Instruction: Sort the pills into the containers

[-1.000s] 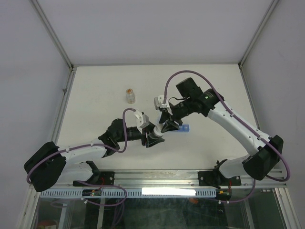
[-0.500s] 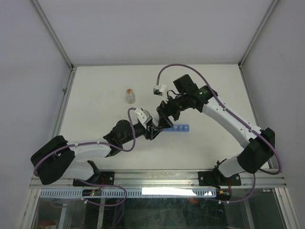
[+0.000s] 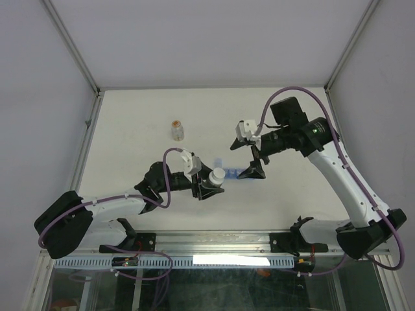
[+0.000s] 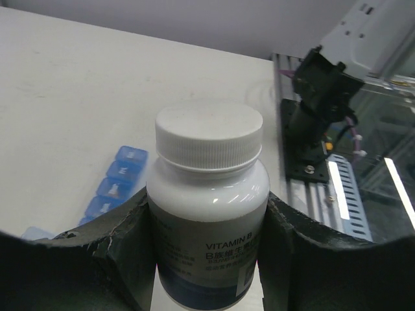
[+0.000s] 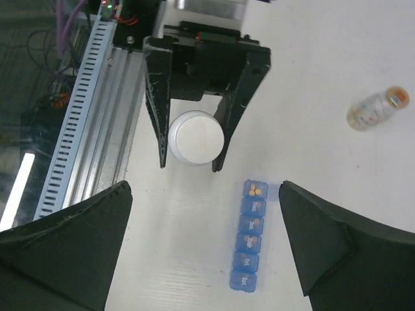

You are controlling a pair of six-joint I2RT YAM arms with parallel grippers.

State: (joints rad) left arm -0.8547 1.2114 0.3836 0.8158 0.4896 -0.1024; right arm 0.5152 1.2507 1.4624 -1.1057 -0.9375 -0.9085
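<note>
Left gripper (image 5: 189,162) clamps the white bottle (image 4: 207,194), VITAMIN B label (image 4: 228,246) legible only from its wrist; right gripper (image 5: 205,188) gapes wide. Right wrist alone shows orange pills (image 5: 257,190) in the containers (image 5: 249,236), just beside the bottle on the white table (image 3: 130,129), metal rail beyond.

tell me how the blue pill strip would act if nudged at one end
The blue pill strip lies flat, long and narrow, so an end push would probably spin it. It looks like thin translucent plastic with few pills inside, so likely light and skids easily on the smooth table. Unlikely to roll or tip.
</note>
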